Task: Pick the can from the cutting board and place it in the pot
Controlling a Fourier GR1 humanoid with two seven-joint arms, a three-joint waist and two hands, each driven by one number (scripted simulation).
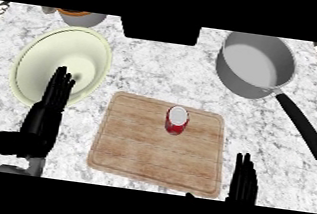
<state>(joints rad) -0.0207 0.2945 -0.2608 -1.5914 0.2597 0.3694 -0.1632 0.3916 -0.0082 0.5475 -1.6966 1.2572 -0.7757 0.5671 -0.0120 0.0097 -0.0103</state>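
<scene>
A red can (177,121) with a white top stands upright on the wooden cutting board (148,153), near its far edge. The grey pot (255,64) with a long black handle (304,127) sits at the far right of the counter. My left hand (43,116) is open at the lower left, fingers straight and pointing away over the rim of a plate, well left of the board. My right hand (243,183) is open at the lower edge, just right of the board's near right corner. Neither hand touches the can.
A large pale green plate (37,63) lies at the far left. A grey container with an orange inside (80,16) stands at the back left. A black object (160,31) sits at the back centre. Patterned tiles flank the marble counter.
</scene>
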